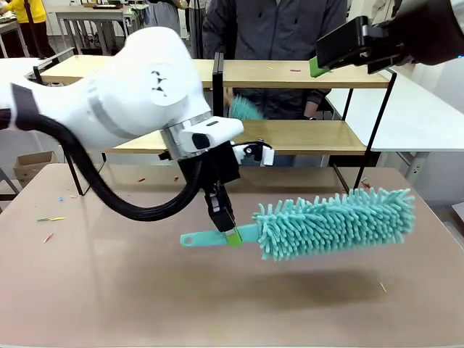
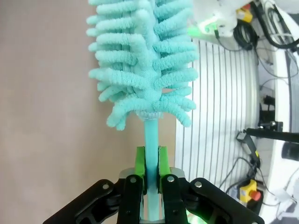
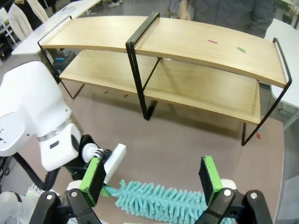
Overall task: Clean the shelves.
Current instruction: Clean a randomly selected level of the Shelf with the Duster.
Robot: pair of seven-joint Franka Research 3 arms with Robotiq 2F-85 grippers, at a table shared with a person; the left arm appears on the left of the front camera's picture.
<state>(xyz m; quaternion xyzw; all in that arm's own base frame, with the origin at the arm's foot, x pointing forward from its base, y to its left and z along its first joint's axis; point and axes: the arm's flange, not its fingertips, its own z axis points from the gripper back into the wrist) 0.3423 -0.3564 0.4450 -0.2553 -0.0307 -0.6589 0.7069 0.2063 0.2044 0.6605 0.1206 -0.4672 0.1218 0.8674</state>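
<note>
Well, the left claw is clamped tight on the duster handle above the worktop; the right claw gapes empty. The shelves stand at the far side. Gripped so thinly, that long head could twist loose against them.

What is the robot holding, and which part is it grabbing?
The left gripper is shut on the teal duster, pinching its thin handle. The right gripper is open, holding nothing.

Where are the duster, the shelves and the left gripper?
duster (image 1: pixel 337 223), front view, fluffy head.
shelves (image 3: pixel 177 42), right wrist view, top board.
left gripper (image 2: pixel 151 155), left wrist view, between the fingers, at the handle.
</note>
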